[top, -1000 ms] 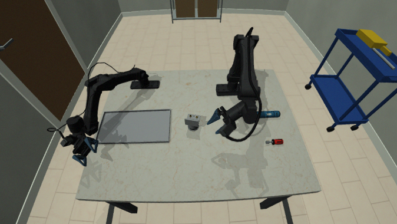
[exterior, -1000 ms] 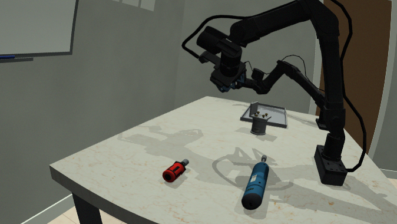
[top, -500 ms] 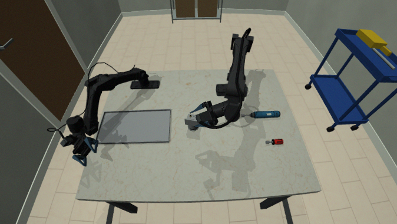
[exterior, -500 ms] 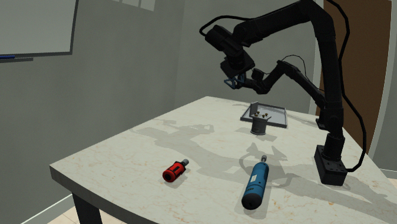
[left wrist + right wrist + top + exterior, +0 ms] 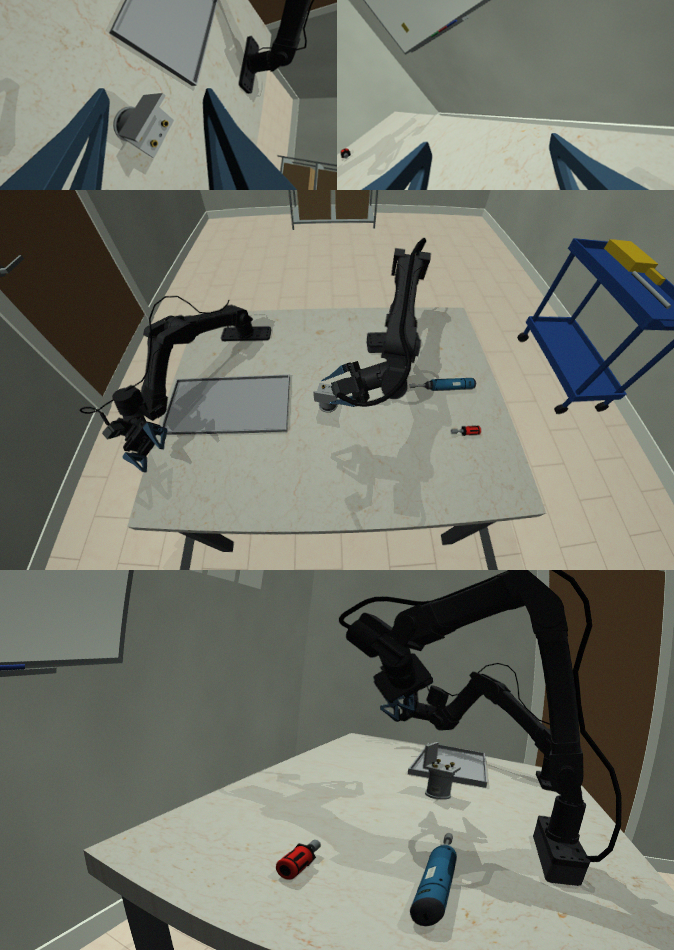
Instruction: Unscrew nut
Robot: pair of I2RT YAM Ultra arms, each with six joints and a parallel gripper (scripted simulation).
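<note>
"Two arms over one table [image 5: 300,490] [image 5: 225,820] [image 5: 51,42] [image 5: 477,161]. Why so far apart?"

"The left arm [image 5: 402,310] [image 5: 555,660] leans over the work, probably to inspect it; the right arm [image 5: 160,355] [image 5: 470,690] [image 5: 292,34] hangs aside, leaving room."

"And their fingers?"

"The left gripper [image 5: 332,390] [image 5: 402,682] [image 5: 155,93] stands a good way open, the right gripper [image 5: 154,458] [image 5: 398,707] [image 5: 491,143] wider. Neither has hold of anything."

"The tray [image 5: 286,407] [image 5: 470,784] [image 5: 152,59]?"

"Beside the work, perhaps for the loosened nut."

"Where's the electric nut driver [image 5: 452,384] [image 5: 435,880]?"

"Lying on the left arm's side, socket towards the work. I'd fetch it with that arm."

"The joint module [image 5: 327,406] [image 5: 440,785] [image 5: 123,123]?"

"Upright between tray and driver, below the left gripper. It's loose on the table, so I'd brace it with the right gripper; pressing off-centre could tip it."

"The bracket [image 5: 325,396] [image 5: 431,755] [image 5: 146,116]?"

"On top, its upright plate beside the nuts, so the barrel must come down clear of that."

"The red hand driver [image 5: 471,430] [image 5: 295,861] [image 5: 345,153]?"

"Lying apart, likely unneeded."

"Which of the brass nuts [image 5: 323,387] [image 5: 452,764] [image 5: 165,123] is fully down?"

"Four show in the exterior view, but I can't tell. Choose before pressing."
</note>
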